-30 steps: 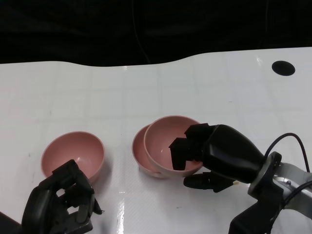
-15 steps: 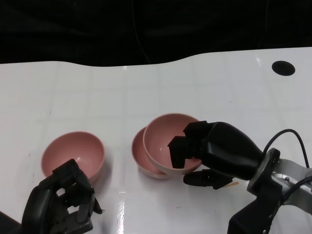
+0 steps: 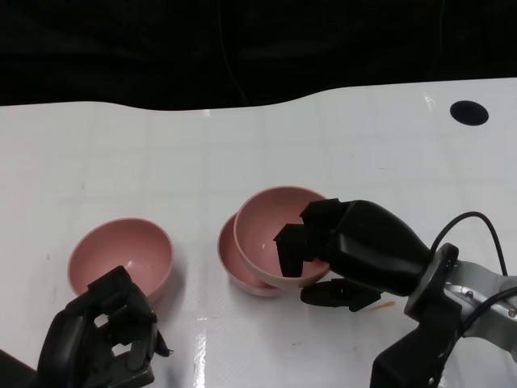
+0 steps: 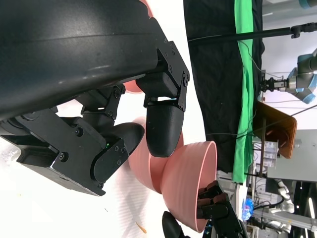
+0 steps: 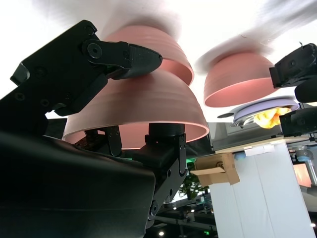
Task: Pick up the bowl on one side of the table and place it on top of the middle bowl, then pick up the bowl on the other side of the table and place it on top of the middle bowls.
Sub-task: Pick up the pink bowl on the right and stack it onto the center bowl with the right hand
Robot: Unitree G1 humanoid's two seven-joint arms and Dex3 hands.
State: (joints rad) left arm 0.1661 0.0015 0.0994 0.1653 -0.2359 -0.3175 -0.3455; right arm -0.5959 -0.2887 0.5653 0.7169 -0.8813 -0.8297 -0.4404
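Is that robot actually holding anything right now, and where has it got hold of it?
Yes. Its right hand grips a pink bowl by the near rim, fingers inside and outside the wall. The left hand holds nothing.

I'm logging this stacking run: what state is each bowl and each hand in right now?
Held bowl: gripped at its rim by the right hand, tilted, overlapping the middle bowl, not yet seated.
Middle bowl: upright on the table, partly covered by the held bowl.
Left-side bowl: upright on the table, untouched.
Left hand: fingers curled in, holding nothing, near the left-side bowl.
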